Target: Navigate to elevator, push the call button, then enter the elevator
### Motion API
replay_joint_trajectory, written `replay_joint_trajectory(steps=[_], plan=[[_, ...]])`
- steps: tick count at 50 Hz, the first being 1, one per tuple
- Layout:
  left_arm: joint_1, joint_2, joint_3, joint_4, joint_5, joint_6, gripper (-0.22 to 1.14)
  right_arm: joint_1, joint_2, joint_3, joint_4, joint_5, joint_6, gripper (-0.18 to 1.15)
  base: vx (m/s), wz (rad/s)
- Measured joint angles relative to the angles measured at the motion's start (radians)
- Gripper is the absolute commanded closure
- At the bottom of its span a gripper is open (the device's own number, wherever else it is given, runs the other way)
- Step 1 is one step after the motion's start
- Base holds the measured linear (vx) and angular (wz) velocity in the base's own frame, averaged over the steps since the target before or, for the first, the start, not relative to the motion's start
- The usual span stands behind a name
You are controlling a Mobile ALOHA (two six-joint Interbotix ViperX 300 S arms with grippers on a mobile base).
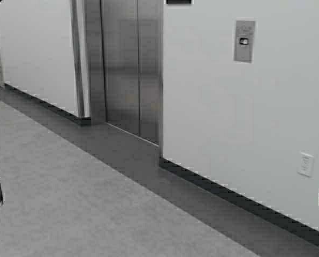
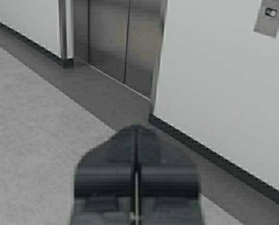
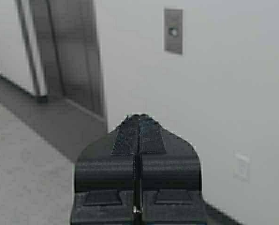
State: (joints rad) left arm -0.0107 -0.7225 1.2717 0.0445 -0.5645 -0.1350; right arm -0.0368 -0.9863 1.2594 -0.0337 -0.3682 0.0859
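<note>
Elevator (image 1: 130,64) doors shut, rigid steel; call button (image 1: 244,41) small, stiff, wants firm straight press, no grasp; right tool (image 3: 138,117) closed, pointing toward panel; left tool (image 2: 135,129) closed.

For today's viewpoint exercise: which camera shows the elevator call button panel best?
The high view: the call button panel sits whole, nearly square-on, on the wall right of the elevator. The right wrist view shows it whole but softer; the left wrist view shows it tilted, at the frame corner.
</note>
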Motion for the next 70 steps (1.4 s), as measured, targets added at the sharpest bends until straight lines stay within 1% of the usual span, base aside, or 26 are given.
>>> replay_joint_trajectory(steps=[27,41,53,65,70], plan=[[0.000,-0.005,0.000,0.000,-0.003,-0.006,0.89,-0.002,0.005,-0.002,-0.003,0.006,-0.009,0.92,0.55,0.04],[0.000,-0.017,0.000,0.000,-0.003,-0.006,0.89,-0.002,0.003,-0.017,-0.043,0.084,-0.009,0.92,0.55,0.08],[0.000,-0.025,0.009,0.000,-0.005,-0.006,0.89,-0.002,0.003,-0.025,-0.058,0.100,-0.009,0.92,0.51,-0.01],[0.000,-0.109,0.031,0.000,-0.005,-0.011,0.89,0.009,0.014,-0.044,-0.077,0.100,-0.006,0.92,0.42,-0.10],[0.000,-0.106,0.032,-0.002,-0.003,-0.009,0.89,0.012,0.043,-0.058,-0.083,0.100,-0.006,0.92,0.37,0.01]])
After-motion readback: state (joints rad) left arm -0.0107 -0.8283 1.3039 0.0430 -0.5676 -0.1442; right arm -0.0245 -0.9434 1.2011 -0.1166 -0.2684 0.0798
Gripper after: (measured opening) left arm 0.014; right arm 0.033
